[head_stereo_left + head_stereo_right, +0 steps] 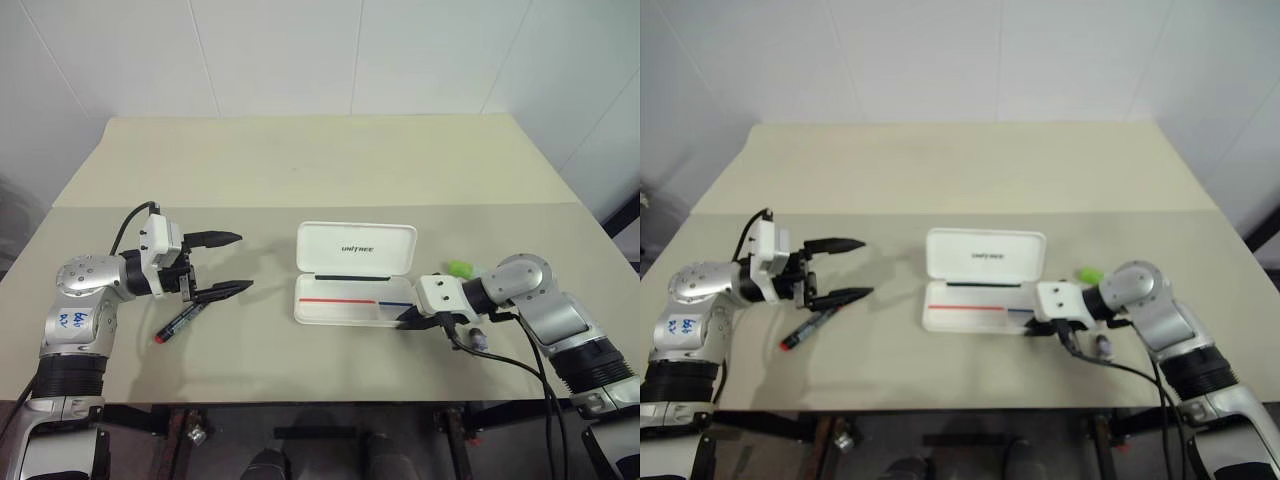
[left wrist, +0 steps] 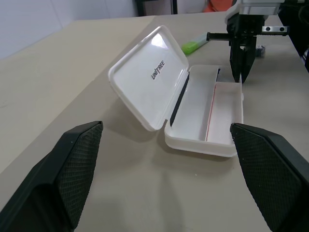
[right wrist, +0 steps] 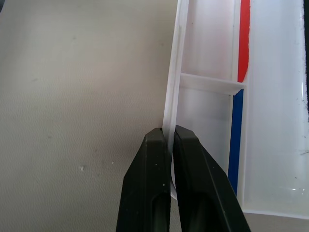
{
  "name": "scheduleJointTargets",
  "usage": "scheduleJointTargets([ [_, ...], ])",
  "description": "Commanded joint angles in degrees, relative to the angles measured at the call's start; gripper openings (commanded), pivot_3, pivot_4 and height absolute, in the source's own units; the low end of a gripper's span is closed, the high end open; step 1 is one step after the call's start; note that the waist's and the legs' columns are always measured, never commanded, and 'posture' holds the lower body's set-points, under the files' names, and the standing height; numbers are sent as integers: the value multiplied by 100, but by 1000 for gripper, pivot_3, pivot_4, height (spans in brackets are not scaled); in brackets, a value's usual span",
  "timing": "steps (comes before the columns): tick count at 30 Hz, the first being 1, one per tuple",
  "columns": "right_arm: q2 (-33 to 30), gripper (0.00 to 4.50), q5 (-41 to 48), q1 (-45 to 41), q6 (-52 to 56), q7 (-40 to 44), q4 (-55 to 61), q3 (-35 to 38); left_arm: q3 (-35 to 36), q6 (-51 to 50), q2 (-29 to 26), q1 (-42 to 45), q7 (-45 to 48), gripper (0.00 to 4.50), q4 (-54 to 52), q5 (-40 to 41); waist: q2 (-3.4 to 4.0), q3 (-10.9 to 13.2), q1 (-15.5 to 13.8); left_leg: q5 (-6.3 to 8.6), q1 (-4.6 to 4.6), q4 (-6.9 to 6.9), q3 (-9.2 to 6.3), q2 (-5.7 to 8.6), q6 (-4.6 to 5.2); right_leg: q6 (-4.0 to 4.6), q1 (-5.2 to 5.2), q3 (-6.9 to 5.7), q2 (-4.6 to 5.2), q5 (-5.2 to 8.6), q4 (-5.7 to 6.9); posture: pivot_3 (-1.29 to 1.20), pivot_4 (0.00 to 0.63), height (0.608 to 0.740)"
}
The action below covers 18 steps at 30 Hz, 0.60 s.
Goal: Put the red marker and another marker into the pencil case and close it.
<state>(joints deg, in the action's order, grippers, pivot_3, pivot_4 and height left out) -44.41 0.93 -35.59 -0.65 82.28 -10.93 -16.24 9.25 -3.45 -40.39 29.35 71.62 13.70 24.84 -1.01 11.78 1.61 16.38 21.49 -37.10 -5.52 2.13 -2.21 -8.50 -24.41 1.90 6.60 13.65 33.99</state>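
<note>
Right gripper (image 1: 412, 317) jaws clamped on front wall of flat white hinged pencil case (image 1: 352, 274); left gripper (image 1: 232, 264) jaws wide apart above black red-capped marker (image 1: 181, 320). Lower squarely, pinch mid-barrel.

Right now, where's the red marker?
The red marker lies on the table on the robot's left, just below the open left tool and well left of the open case.

White pencil case (image 1: 355, 272) open; red marker (image 1: 181, 321) left; green marker (image 1: 459, 268) right.
</note>
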Motion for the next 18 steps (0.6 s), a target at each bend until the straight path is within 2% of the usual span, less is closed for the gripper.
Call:
scheduleJointTargets([
  [1,32,41,-112,-132,-122,-64,-186,-46,148,-33,-28,-35,-68,4500,-267,157,-3,-2,5,0,-1,0,1,0,0,1,1,1,0,-2,-1,0,150,740],
  [6,47,41,-48,-158,190,-35,-61,-91,128,-44,-12,0,-94,4500,-237,158,-4,-2,2,-2,-5,-1,1,-2,-2,6,3,1,-2,-17,-1,0,150,740],
  [7,37,628,-18,-145,248,-1,-5,-101,124,-44,-9,9,-98,4500,-229,158,-4,-2,-1,-2,-6,-1,0,-2,-3,8,5,1,-3,-19,0,0,150,740],
  [10,86,1499,83,-111,165,-85,151,-29,104,-37,25,32,-119,4500,-209,154,-4,-2,-3,-3,-6,0,0,-2,-4,8,5,1,-3,-20,1,0,150,740],
  [18,-12,1499,543,43,785,-34,864,174,99,-92,101,-48,-135,4500,-284,186,-4,-2,-4,0,-2,7,1,-3,0,7,3,0,-3,-20,-14,0,150,740],
])
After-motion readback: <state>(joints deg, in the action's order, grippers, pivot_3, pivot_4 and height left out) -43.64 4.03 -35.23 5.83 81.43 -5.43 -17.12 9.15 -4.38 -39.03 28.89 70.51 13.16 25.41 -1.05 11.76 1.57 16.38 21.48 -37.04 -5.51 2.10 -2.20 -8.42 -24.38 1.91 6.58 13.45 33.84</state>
